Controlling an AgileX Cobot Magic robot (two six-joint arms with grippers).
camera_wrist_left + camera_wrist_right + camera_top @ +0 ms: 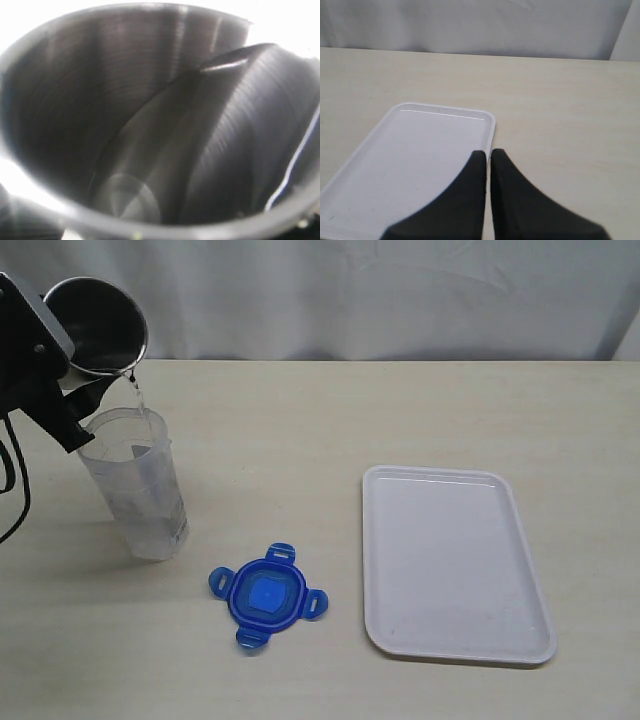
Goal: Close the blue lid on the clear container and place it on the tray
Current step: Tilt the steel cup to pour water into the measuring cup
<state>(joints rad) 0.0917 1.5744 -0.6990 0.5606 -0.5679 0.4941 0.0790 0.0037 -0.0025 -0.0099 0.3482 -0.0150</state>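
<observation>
The clear container (135, 490) stands upright and lidless on the table at the left, partly filled with water. Above it my left gripper (58, 370) is shut on a steel cup (97, 325), tilted so that a thin stream of water (138, 395) runs into the container's mouth. The cup's dark inside (150, 125) fills the left wrist view. The blue lid (267, 596) lies flat on the table, to the right of the container and nearer the front. The white tray (455, 560) lies empty at the right. My right gripper (488, 152) is shut and empty over the tray's (410, 165) edge.
A white curtain (380, 290) runs behind the table's far edge. The blue lid lies between the container and the tray. The right arm does not appear in the exterior view.
</observation>
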